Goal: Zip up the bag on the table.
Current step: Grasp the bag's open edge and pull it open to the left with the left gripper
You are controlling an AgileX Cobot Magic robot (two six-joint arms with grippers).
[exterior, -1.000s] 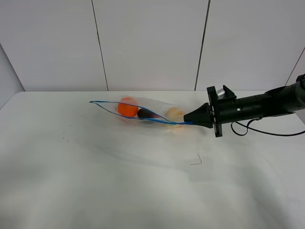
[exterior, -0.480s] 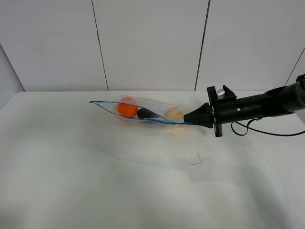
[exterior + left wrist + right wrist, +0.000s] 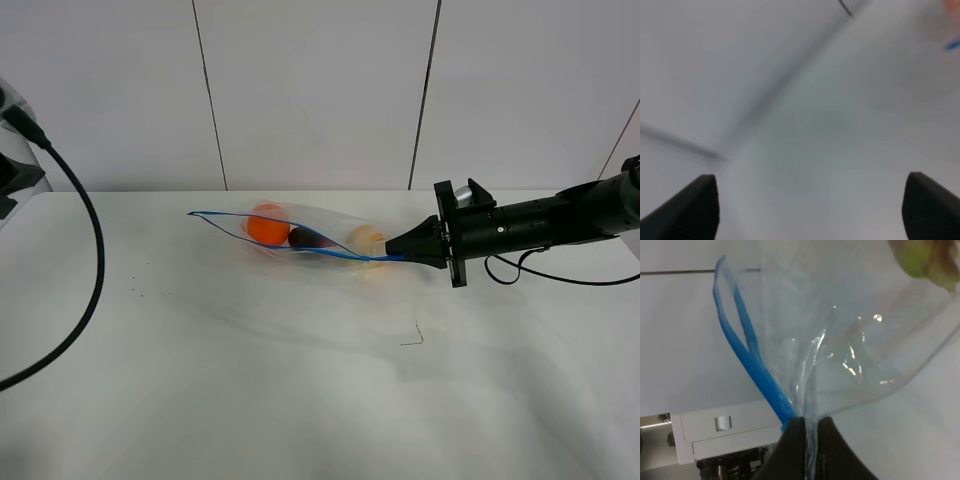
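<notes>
bag (image 3: 300,235) of fruit on worktop (image 3: 250,380), toward the back, mouth gaping. right gripper (image 3: 395,250) clamped on one end of blue zip strip (image 3: 330,256); left gripper (image 3: 810,205) spread wide, empty. probably light, floppy, slippery; best pinched along the strip.

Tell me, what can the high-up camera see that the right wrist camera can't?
Only the high camera shows the orange, the purple aubergine and a black cable on the left. Only the right wrist camera shows a white box behind the bag. Both show the bag, its open blue zip strip, the yellow fruit and the right gripper pinching the bag's end.
</notes>
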